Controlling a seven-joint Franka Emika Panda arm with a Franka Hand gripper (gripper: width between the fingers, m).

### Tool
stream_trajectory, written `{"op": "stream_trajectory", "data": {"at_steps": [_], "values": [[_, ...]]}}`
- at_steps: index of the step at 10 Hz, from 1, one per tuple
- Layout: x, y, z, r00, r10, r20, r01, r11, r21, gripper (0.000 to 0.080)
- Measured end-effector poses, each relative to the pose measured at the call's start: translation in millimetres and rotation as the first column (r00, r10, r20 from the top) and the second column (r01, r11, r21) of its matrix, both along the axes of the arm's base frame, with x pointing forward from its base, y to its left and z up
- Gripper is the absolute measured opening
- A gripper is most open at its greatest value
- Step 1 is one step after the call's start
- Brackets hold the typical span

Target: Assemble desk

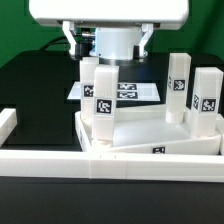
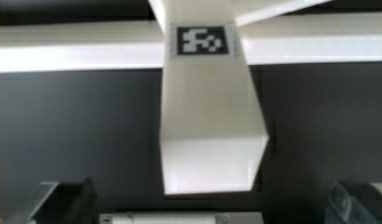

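A: How does the desk look?

B: The white desk top [image 1: 150,135] lies tilted against the white border rail [image 1: 60,160] on the black bench [image 1: 30,85]. Four tag-marked legs stand upright on it; the front leg [image 1: 105,95] rises directly below the gripper [image 1: 108,48].

A: And the gripper?

B: Spread wide, holding nothing, its fingers [image 2: 63,200] flanking that leg.

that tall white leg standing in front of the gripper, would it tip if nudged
Probably not: the leg stands upright, tall and narrow, but its foot sits in the desk top's corner hole, so a light nudge would likely not topple it. It looks like rigid plastic, so it shouldn't bend. Its smooth flat sides may slip between the open gripper fingers.
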State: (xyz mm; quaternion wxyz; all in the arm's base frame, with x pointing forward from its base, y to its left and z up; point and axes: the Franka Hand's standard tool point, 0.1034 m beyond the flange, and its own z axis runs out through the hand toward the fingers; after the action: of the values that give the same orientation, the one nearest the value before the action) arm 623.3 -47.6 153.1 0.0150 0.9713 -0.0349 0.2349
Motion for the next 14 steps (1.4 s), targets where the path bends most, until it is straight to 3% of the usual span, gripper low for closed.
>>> {"op": "stream_trajectory", "data": {"at_steps": [2, 3, 6, 8, 11, 12, 14], "values": [[-2.3, 2.4, -4.2, 0.999, 0.004, -0.035, -0.004, 1.0, 0.014, 0.0649], [-6.4, 5.9, -11.8, 0.992, 0.015, -0.128, -0.009, 0.999, 0.05, 0.0649], [-10.5, 9.3, -18.4, 0.944, 0.05, -0.325, -0.018, 0.995, 0.103, 0.0649], [-6.7, 8.3, -17.1, 0.913, 0.077, -0.401, -0.036, 0.993, 0.11, 0.0649], [-6.7, 7.8, -17.9, 0.913, 0.077, -0.4, -0.037, 0.994, 0.108, 0.0649], [-7.3, 3.0, -21.0, 0.905, 0.09, -0.416, -0.071, 0.996, 0.063, 0.0649], [-6.0, 2.2, -24.4, 0.906, 0.104, -0.41, -0.093, 0.995, 0.046, 0.0649]]}}
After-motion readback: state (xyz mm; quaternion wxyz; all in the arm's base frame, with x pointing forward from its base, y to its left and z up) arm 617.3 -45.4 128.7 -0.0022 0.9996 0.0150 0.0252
